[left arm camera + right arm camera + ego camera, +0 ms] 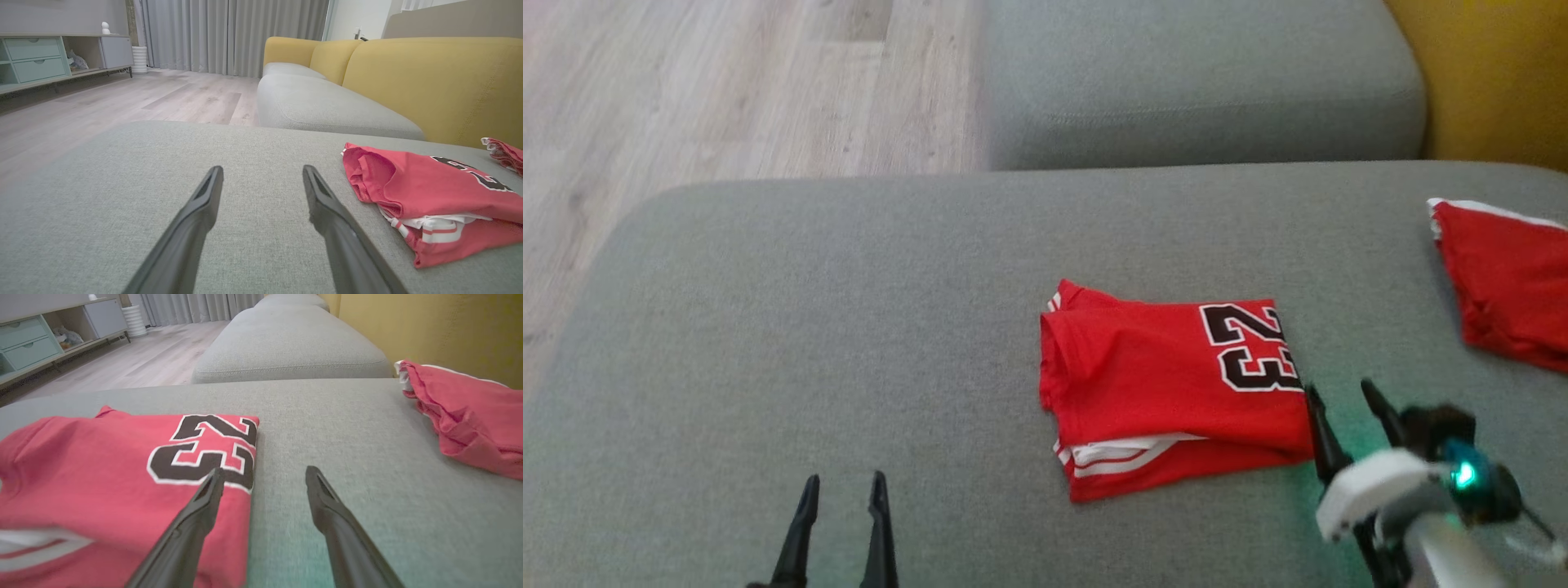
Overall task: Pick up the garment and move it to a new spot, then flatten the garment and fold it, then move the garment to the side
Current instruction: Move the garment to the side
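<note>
The head camera looked steeply down on the grey seat cushion (pixel 849 286) from above, with the wooden floor (pixel 686 82) at its top left. Both wrist cameras sat low and close over that cushion, facing along it toward the curtains (pixel 229 32) (the right one nearer the yellow backrest (pixel 429 330)), and all three shared the folded red jersey (pixel 1160 384).
</note>
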Robot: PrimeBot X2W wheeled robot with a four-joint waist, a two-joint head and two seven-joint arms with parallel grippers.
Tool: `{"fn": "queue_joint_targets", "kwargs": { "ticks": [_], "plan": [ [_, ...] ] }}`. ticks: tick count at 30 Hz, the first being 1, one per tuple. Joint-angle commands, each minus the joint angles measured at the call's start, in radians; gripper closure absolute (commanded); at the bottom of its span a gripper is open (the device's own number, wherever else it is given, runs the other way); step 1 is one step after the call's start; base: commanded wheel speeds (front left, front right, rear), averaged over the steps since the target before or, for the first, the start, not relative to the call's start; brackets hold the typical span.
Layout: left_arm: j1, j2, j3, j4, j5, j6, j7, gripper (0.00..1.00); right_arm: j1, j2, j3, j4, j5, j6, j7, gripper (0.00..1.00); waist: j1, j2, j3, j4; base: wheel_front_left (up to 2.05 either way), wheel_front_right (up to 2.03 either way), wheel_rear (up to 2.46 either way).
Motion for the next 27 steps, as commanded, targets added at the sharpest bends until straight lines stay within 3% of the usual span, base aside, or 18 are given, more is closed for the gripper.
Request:
{"fn": "queue_joint_targets", "kwargs": {
  "ticks": [1,10,11,12,13,17,27],
  "plan": [
    [-0.060,-0.006,0.016,-0.031,0.000,-0.002,-0.008,0.00,-0.067,-0.017,0.018,0.002,0.005,-0.001,0.003,0.00,-0.0002,0.0000,0.018,0.014,0.00,0.00,0.00],
    [-0.098,-0.006,-0.018,-0.028,-0.004,-0.006,-0.008,0.00,-0.223,-0.005,0.019,0.271,0.031,-0.001,0.067,0.00,-0.0002,0.0000,0.068,0.059,0.00,0.00,0.00],
    [-0.101,-0.006,-0.020,-0.026,-0.004,-0.006,-0.008,0.00,-0.227,0.000,0.026,0.298,0.037,-0.001,0.068,0.11,-0.0002,0.0000,0.072,0.062,0.00,0.00,0.00],
    [-0.104,-0.006,-0.021,-0.025,-0.003,-0.006,-0.008,0.00,-0.230,0.005,0.034,0.320,0.042,-0.001,0.066,0.62,-0.0002,0.0000,0.074,0.064,0.00,0.00,0.00],
    [-0.106,-0.006,-0.021,-0.024,-0.003,-0.005,-0.008,0.00,-0.232,0.009,0.046,0.338,0.044,-0.001,0.058,1.00,-0.0002,0.0000,0.076,0.065,0.00,0.00,0.00],
    [-0.111,-0.006,-0.011,-0.030,-0.002,0.001,-0.008,0.00,-0.255,0.007,0.077,0.366,0.060,-0.001,0.002,1.00,-0.0002,0.0000,0.094,0.050,0.00,0.00,0.00],
    [-0.156,-0.006,-0.015,-0.047,-0.006,-0.006,-0.008,0.00,-0.443,-0.125,0.063,0.275,0.023,-0.001,-0.051,1.00,-0.0002,0.0000,0.181,-0.041,0.00,0.00,0.00]
  ]
}}
